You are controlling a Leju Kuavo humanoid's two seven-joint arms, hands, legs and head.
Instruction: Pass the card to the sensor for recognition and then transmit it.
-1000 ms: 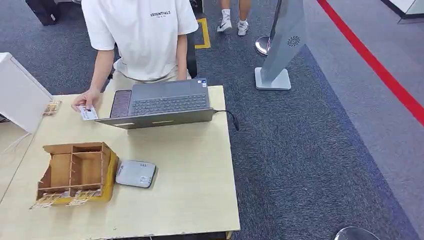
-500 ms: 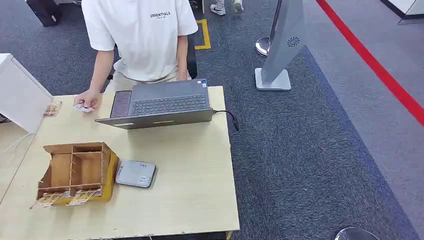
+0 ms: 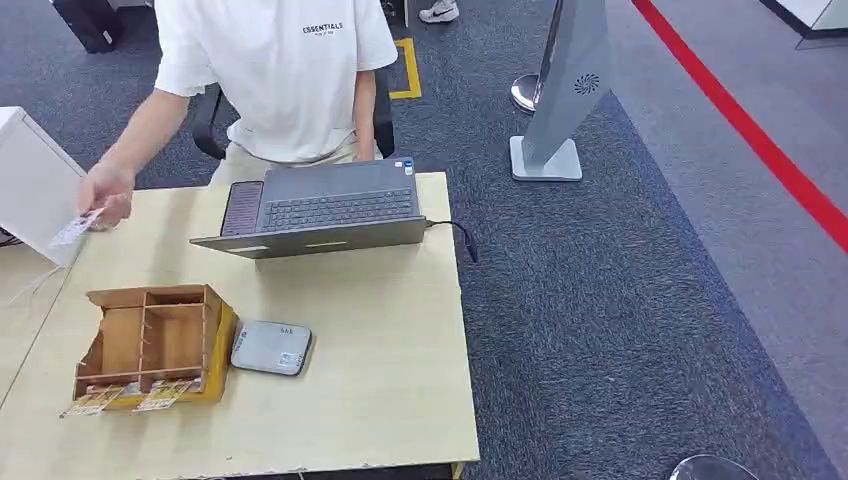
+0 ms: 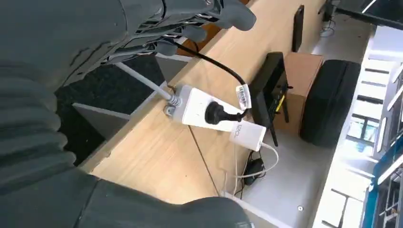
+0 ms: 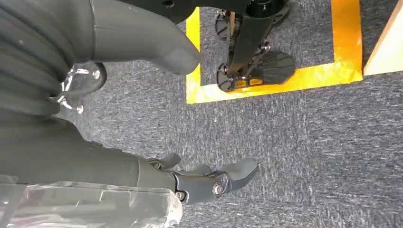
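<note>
**Card still with the person, robot hands idle**

Small white plastic card (image 3: pixel 73 230) is pinched in the person's hand (image 3: pixel 105 194), held in the air at the far left edge of the pale wooden worktop (image 3: pixel 380 330), just beside a white box-like panel (image 3: pixel 35 185). Person in a white T-shirt (image 3: pixel 280 70) sits on the far side, arm reached out left. Card is clear of the worktop surface, tilted, one end sticking out of the fingers.

Grey flat rounded card sensor (image 3: pixel 271 347) lies near the middle-left of the worktop, touching or just beside the open wooden compartment box (image 3: pixel 150 340) with a yellow base. Open grey laptop (image 3: pixel 325 205) sits at the far edge, black cable trailing off its right side.

Left hand (image 4: pixel 157 23) seen from its wrist: dark fingers curled loosely, nothing in them, hanging over a table-level board with a white power strip (image 4: pixel 202 107). Right hand (image 5: pixel 190 183) hangs over grey carpet, fingers partly apart, holding nothing as far as I can tell.

Handling guess: card looks thin, stiff, light, smooth, so likely slippery and prone to pivot in a pinch. Best to take the free end by the flat faces, thumb against fingers, leaving enough face exposed to lay over the sensor. Edge grabs would probably slip. Not fragile, but easily dropped at the handover.
</note>
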